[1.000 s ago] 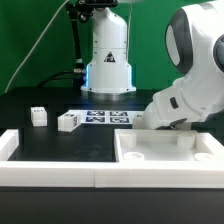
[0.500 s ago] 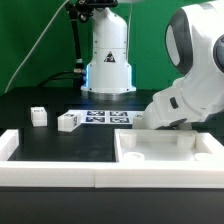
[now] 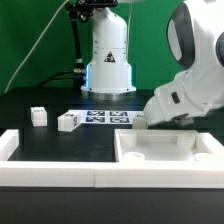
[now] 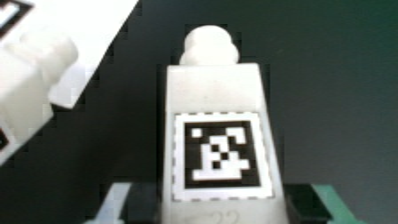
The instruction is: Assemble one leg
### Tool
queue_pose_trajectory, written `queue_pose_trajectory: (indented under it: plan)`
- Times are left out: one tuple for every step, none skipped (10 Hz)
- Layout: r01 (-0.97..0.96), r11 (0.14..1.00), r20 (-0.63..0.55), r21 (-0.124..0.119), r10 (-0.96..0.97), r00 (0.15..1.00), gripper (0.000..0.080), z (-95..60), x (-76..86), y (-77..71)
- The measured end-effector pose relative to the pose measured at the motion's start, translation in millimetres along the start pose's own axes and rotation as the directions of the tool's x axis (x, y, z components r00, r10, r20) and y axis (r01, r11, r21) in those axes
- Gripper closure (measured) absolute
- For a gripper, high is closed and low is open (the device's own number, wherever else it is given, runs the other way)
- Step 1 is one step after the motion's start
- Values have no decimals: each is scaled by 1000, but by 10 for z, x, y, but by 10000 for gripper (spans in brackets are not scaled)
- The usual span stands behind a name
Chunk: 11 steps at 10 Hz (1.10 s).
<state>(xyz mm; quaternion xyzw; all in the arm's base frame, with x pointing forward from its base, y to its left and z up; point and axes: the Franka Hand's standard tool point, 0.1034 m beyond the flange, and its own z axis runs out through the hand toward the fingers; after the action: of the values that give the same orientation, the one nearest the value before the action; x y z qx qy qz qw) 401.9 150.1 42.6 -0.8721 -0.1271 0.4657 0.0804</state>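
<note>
**Arm.** The Panda arm [image 3: 190, 85] filled the exterior view's right. Over the last half second its wrist housing rose.

**Panel.** The white panel [image 3: 165, 155] with the raised rim lay flat under the wrist, and nothing was mounted on it.

**Marker board.** The marker board [image 3: 105, 117] lay fixed on the table beyond the panel.

**Task part.** The leg [image 4: 214, 130] sat lengthwise in the gripper [image 4: 217, 207], tag face toward the wrist camera and rounded tip [image 4: 210, 45] pointing away. The fingers [image 4: 128, 205] flanked its near end on both sides – pressed in on it, pinching the leg, as far as the wrist view showed.

**Spare parts.** Two further legs [image 3: 38, 116] [image 3: 68, 121] rested loose on the table, well apart from the arm.

**Meaning.** The rise suggested the leg was clear of the table – the grasp judged complete, with carrying and seating at the panel not yet done.
</note>
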Motion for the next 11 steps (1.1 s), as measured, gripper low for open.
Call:
queue_pose_trajectory:
  plan:
    - [-6,1000,3,19,6,1000,508,-145,-121,-55]
    - [-10,1000,11,15,10,1000,508,-298,-256,-79]
    - [-6,1000,21,17,6,1000,508,-466,-362,-90]
    - [-6,1000,10,21,6,1000,508,-602,-398,-76]
    - [-8,1000,-14,20,8,1000,508,-603,-349,-68]
    - [-7,1000,-15,19,7,1000,508,-603,-346,-71]
    - [-11,1000,-111,9,12,994,508,-677,-257,-54]
    - [8,1000,-209,-8,-9,978,508,-713,-209,-3]
    - [28,999,-272,-16,-31,962,508,-729,-133,101]
    - [26,999,-347,-29,-34,937,508,-902,-111,161]
    - [19,999,-426,-47,-37,904,508,-1078,-183,186]
